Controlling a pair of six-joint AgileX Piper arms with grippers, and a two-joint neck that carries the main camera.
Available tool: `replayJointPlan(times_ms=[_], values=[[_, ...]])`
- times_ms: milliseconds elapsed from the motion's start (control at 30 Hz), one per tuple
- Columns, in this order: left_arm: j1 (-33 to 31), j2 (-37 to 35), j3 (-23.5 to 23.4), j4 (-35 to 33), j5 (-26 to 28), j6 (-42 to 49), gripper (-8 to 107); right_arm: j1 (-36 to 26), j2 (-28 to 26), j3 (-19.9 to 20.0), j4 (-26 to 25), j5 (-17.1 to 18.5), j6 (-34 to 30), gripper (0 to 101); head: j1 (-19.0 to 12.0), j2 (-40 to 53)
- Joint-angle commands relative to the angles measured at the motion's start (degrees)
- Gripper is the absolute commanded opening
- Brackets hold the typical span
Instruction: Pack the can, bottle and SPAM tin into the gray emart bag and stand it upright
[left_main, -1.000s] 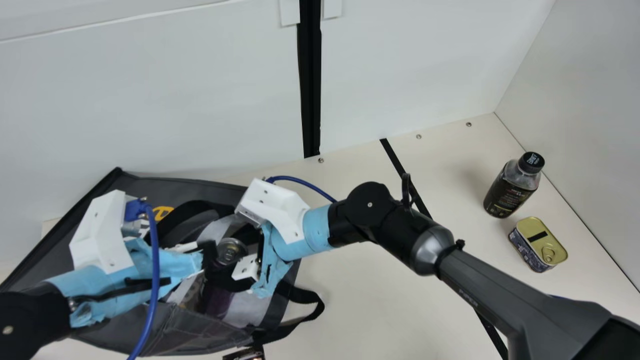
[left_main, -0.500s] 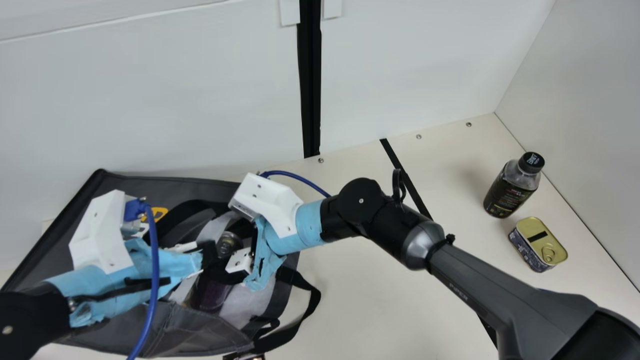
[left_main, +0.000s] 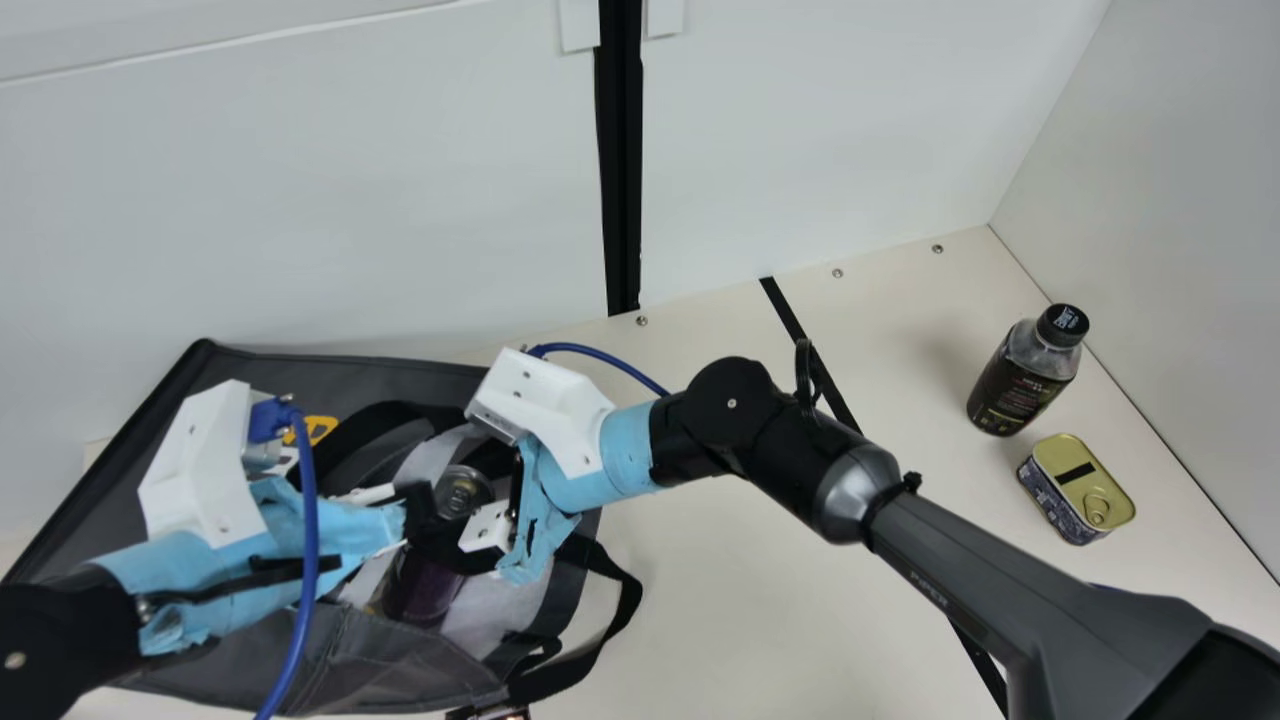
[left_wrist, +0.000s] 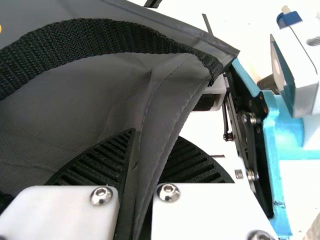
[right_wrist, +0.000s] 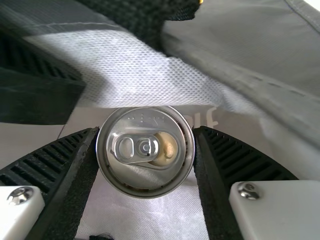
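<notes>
The bag (left_main: 400, 662), lower left, is pinched by the left gripper (left_wrist: 156, 135). The right gripper (right_wrist: 146, 129) is letting go of the can (left_main: 461, 491)

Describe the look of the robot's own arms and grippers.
The left arm and right arm have black joints, light-blue wrapping, angular white brackets and blue cables. The right also shows a silvery collar and a dark-grey link. The left gripper and right gripper have ribbed black fingers, white plates and silver screws.
</notes>
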Motion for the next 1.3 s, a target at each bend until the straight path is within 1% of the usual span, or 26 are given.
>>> replayJointPlan(times_ms=[0,167,200,700,1267], values=[[0.0,0.0,0.0,0.0,0.0,0.0,-8,-0.1,-0.1,0.2,0.0,0.0,0.0,77,-1.3,-0.1],[0.0,0.0,0.0,0.0,0.0,0.0,-8,-0.5,-0.7,0.9,-0.1,0.2,-0.1,94,-1.3,-0.1],[0.0,0.0,0.0,0.0,0.0,0.0,-8,-0.6,-0.8,1.0,-0.2,0.2,-0.2,95,-1.3,-0.1],[0.0,0.0,0.0,0.0,0.0,0.0,-8,-2.4,-3.3,2.8,-0.9,1.3,-0.6,95,-1.3,-0.1],[0.0,0.0,0.0,0.0,0.0,0.0,-8,-7.2,-9.3,5.8,-1.5,4.7,-1.1,95,-1.3,-0.1]])
